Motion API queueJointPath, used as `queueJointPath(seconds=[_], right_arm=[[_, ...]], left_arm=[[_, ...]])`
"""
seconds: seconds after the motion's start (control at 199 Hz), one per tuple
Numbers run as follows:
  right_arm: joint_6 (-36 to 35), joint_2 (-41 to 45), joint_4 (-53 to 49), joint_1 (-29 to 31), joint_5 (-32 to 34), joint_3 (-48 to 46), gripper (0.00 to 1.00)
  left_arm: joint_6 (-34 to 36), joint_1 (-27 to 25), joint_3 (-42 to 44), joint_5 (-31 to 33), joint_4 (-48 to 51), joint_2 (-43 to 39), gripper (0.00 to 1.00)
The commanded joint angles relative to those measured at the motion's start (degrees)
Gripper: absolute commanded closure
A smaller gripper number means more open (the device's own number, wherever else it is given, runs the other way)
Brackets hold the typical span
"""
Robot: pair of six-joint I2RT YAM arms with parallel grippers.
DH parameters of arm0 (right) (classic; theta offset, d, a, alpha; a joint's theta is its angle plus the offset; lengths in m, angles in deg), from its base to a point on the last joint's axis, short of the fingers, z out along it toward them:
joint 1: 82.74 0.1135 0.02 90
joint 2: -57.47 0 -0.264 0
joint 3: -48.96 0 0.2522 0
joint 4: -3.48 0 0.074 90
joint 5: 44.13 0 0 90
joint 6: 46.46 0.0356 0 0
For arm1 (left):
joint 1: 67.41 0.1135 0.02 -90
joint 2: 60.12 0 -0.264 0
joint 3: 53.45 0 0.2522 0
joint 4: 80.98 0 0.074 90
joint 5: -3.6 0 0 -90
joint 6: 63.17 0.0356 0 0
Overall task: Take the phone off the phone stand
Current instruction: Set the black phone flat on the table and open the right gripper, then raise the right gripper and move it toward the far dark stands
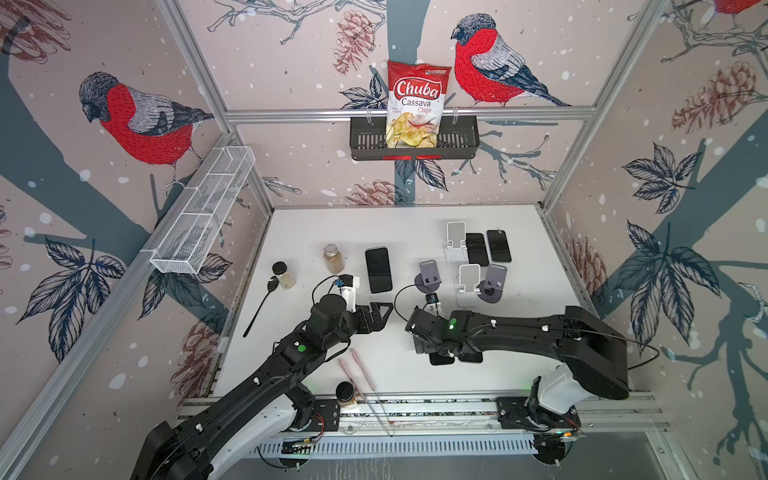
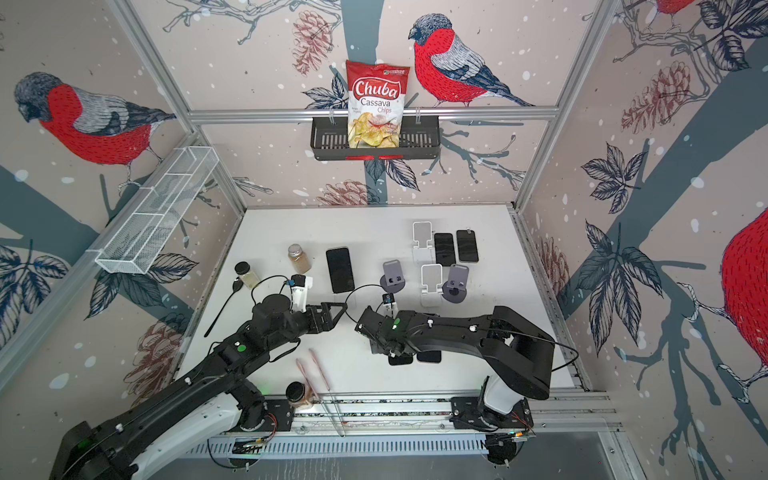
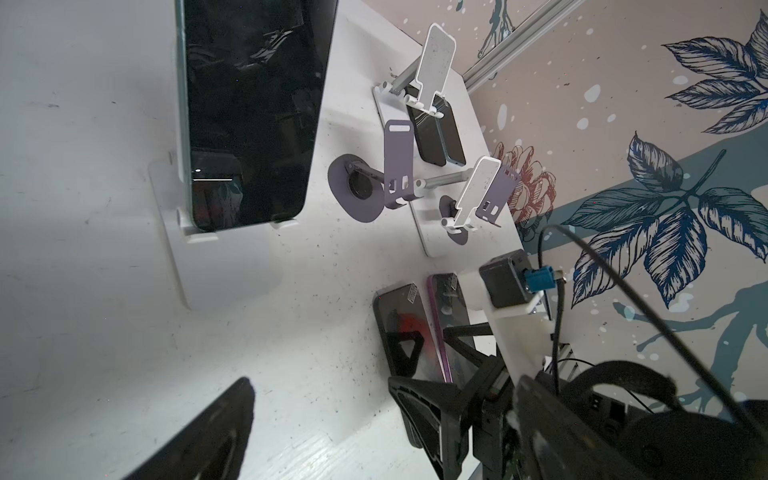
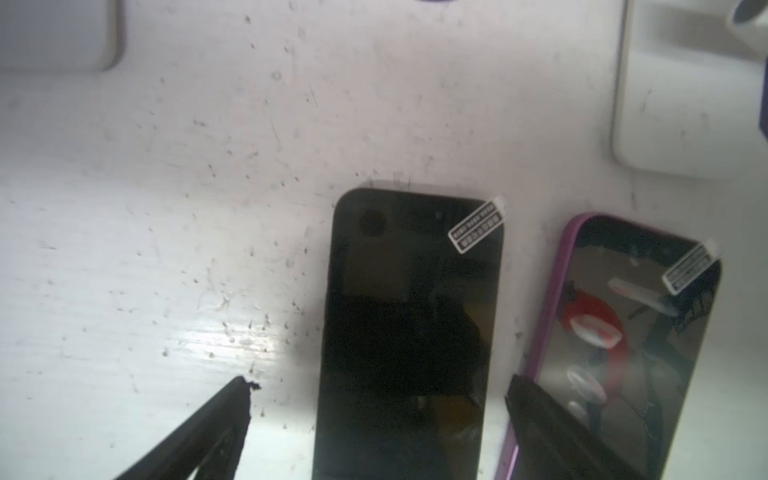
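Straight ahead of the left pincer (image 1: pixel 380 316), toward the far edge of the tabletop (image 1: pixel 332 224): the phone (image 1: pixel 378 270), leaning back on its white stand (image 3: pixel 216 266), long axis running near edge to far edge. Left jaws wide apart, gripping nothing, the nearer by far. Right pincer (image 4: pixel 380 384) low by the near edge, fingertips apart as well, straddling a flat black phone (image 4: pixel 411 311) beside a purple-cased phone (image 4: pixel 623 332). Probably calls for a lift up and out of the stand's lip. Bare white surface either side; a jar (image 1: pixel 333 257) leftward, an empty purple stand (image 1: pixel 429 276) rightward, both apart from it.
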Motion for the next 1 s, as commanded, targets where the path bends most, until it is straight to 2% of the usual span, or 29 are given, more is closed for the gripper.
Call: queueJointPath(seconds=[0.0,0.506,0.998], right_arm=[[-2.53,0.22,-1.54,-0.48,2.40,1.45,0.02],[-9.75,5.38,1.35,-6.78,1.22,3.98,0.02],[-17.50,12.47,7.78,-13.97,-0.59,2.81,0.02]], left_arm=[[0.71,0.12,-0.64,0.15,-1.76,0.03,0.04],[0.91,0.12,-2.59,2.95,2.96,-0.66,0.04],[2.25,0.12,-9.40,8.42,11.92,0.69,0.04]])
